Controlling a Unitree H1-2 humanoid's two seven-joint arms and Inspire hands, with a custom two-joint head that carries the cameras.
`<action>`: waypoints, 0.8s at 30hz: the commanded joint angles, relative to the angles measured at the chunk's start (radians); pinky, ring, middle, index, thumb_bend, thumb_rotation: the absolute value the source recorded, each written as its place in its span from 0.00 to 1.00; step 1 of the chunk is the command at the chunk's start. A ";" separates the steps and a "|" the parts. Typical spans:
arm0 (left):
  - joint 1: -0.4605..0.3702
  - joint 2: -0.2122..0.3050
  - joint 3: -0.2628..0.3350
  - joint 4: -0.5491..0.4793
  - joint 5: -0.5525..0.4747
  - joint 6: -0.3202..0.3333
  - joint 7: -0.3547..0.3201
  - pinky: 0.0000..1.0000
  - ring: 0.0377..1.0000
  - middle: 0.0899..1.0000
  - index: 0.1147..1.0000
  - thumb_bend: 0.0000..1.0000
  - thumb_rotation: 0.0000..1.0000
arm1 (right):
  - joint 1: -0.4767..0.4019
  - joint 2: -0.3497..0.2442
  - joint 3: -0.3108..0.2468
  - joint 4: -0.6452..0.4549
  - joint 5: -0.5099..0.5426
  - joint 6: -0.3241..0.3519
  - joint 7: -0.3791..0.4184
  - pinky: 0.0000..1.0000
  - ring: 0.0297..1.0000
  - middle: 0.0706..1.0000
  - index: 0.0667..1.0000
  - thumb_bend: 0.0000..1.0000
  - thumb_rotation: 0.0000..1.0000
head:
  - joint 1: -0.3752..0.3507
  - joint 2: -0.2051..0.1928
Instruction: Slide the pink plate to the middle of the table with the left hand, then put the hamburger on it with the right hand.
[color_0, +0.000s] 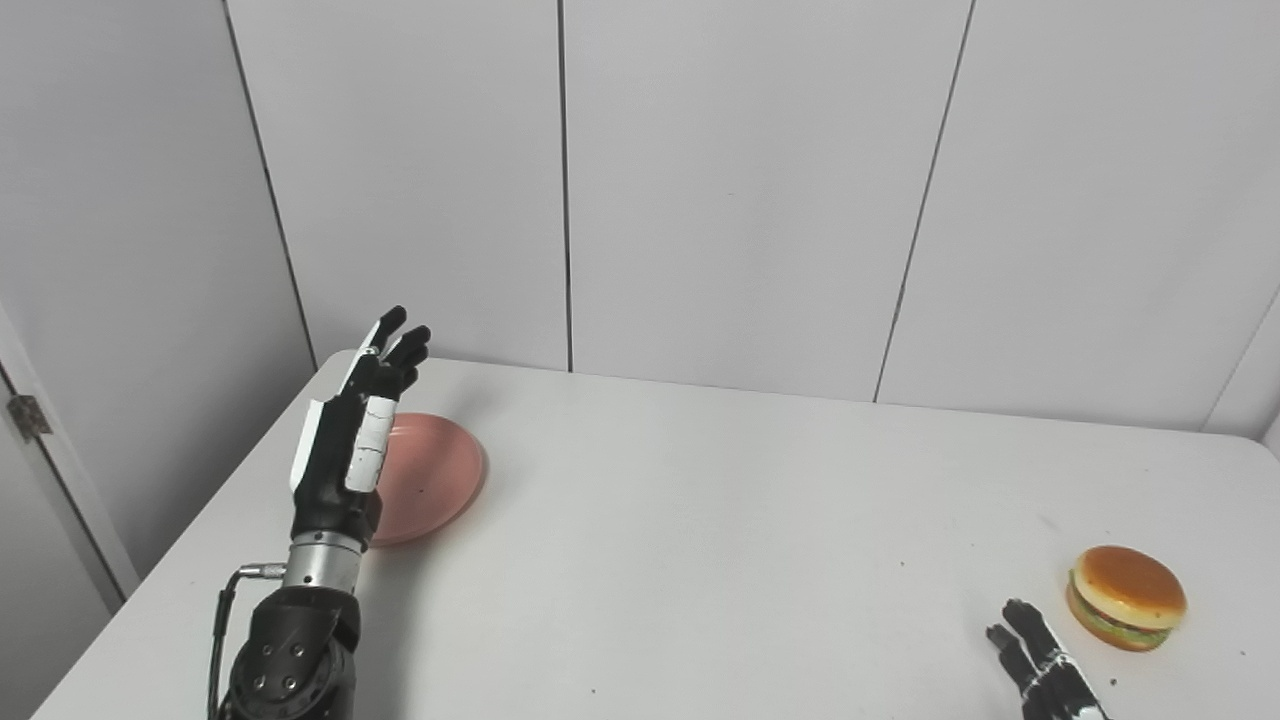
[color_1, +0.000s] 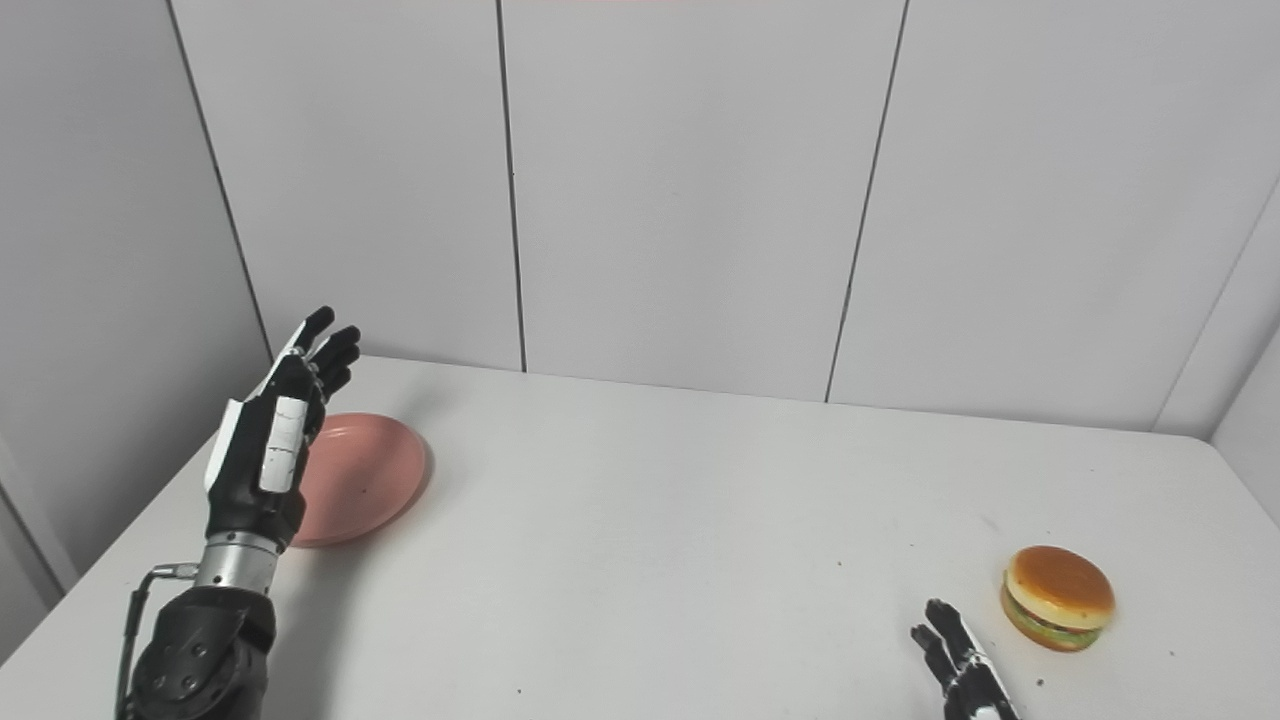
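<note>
Nearby, left hand (color_0: 345, 440) open beside pink plate (color_0: 430, 478).

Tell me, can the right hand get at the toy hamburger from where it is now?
Probably yes: the right hand sits open beside the toy hamburger, with only bare white table between them.

Left robot hand (color_0: 345, 450) hides pink plate (color_0: 430, 478) near rim; right robot hand (color_1: 962, 672) cut off by bottom edge, possibly open.
</note>
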 joint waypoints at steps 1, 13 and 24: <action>-0.069 0.046 0.020 0.024 0.020 -0.063 0.015 0.93 0.91 0.87 0.89 0.97 0.94 | 0.013 0.000 0.006 0.051 -0.025 0.064 -0.019 1.00 0.93 0.95 0.91 0.86 1.00 | 0.000 0.001; -0.189 0.177 0.059 0.304 0.079 -0.133 0.045 0.88 0.87 0.85 0.88 0.99 0.94 | 0.014 -0.001 0.011 0.048 -0.035 0.069 -0.024 0.99 0.91 0.94 0.90 0.88 1.00 | -0.006 0.005; -0.304 0.251 0.096 0.654 0.018 -0.267 0.031 0.88 0.89 0.87 0.90 0.92 0.92 | 0.019 -0.003 0.015 0.041 -0.043 0.070 -0.028 0.98 0.91 0.93 0.89 0.89 1.00 | -0.008 0.011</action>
